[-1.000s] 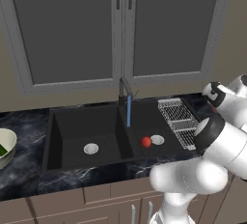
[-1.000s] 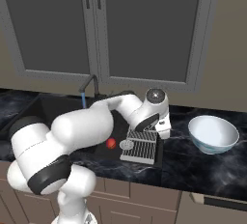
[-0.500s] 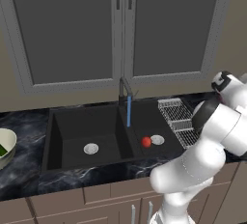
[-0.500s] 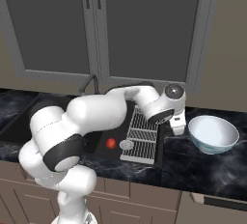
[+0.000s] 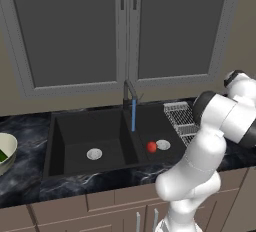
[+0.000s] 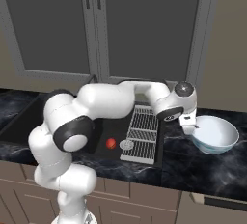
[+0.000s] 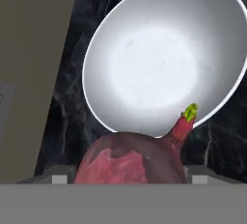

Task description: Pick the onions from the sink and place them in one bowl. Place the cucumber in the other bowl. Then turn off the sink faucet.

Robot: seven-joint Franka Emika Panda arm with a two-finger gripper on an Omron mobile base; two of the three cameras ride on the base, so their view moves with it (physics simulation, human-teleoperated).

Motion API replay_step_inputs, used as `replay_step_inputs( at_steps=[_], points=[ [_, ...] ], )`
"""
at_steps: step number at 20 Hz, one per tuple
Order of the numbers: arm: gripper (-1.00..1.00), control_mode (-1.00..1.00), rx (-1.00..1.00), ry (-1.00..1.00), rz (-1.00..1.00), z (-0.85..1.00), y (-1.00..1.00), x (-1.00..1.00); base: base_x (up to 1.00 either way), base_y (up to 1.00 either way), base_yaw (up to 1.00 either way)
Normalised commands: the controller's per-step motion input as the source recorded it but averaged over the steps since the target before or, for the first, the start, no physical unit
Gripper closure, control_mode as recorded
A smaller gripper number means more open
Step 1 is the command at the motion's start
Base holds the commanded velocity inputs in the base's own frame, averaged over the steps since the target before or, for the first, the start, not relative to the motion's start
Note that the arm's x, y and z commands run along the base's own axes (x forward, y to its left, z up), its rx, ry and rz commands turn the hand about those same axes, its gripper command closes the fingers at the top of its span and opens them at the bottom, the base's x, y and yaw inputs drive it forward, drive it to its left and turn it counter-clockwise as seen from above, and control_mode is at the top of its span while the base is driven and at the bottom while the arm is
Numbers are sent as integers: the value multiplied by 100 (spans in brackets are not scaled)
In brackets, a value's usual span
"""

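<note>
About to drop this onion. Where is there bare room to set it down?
The white bowl is bare inside, right ahead of the gripper holding the pinkish onion. Dark counter around the bowl is free. The right basin is crowded: red onion, drain, running faucet.

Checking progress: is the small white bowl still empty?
Empty: the white bowl shows a bare inside; the pinkish onion sits between the gripper's fingers, short of it.

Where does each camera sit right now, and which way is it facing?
Left base view: behind-left, facing the sink, red onion; arm at right.
Right base view: behind-right, facing the arm stretched to the white bowl.
Hand view: on the hand, down into the white bowl; pinkish onion between the jaws.
Both base views share the red onion.
</note>
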Motion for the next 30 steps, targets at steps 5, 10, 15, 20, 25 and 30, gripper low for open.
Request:
replay_step_inputs(
  at_steps=[5, 10, 15, 20, 25, 30],
  points=[
    [100, -100, -2, -1, -15, -18, -35, 0, 0, 0, 0],
    [100, -100, 0, 0, -8, -17, -33, 2, 0, 0, 0],
    [100, -100, 0, 0, 0, -7, -28, 7, 0, 0, 0],
    [100, -100, 0, 0, 0, -4, -18, 9, 0, 0, 0],
    [-100, -100, 0, 0, 0, -14, -15, 16, 0, 0, 0],
    [-100, -100, 0, 0, 0, -19, -15, 24, 0, 0, 0]
  ],
)
